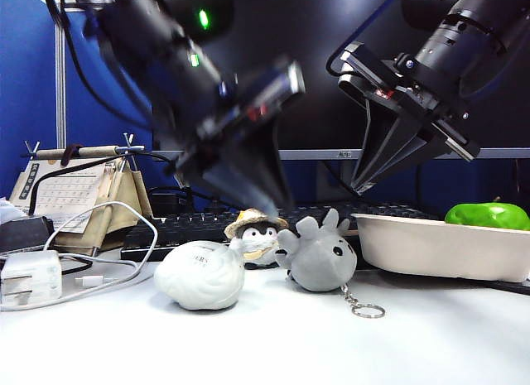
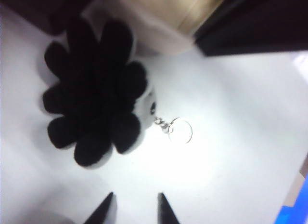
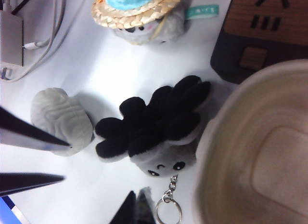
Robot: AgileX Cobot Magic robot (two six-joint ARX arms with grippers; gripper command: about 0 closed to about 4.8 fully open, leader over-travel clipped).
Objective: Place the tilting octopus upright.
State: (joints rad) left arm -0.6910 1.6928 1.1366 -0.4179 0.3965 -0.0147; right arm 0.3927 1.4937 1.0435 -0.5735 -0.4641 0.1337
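Note:
The grey plush octopus lies tipped over on the white table, its tentacles pointing up and back and its keyring trailing in front. In the left wrist view its black underside faces the camera. My left gripper hovers above and beside it, open, with nothing between the fingers; it is a blur in the exterior view. My right gripper is shut and empty, just off the octopus near the keyring, hanging above it.
A white brain-shaped lump and a straw-hatted penguin sit close on the octopus's left. A beige bowl holding a green pepper stands to its right. Behind are a keyboard, a desk calendar, and a charger with cables.

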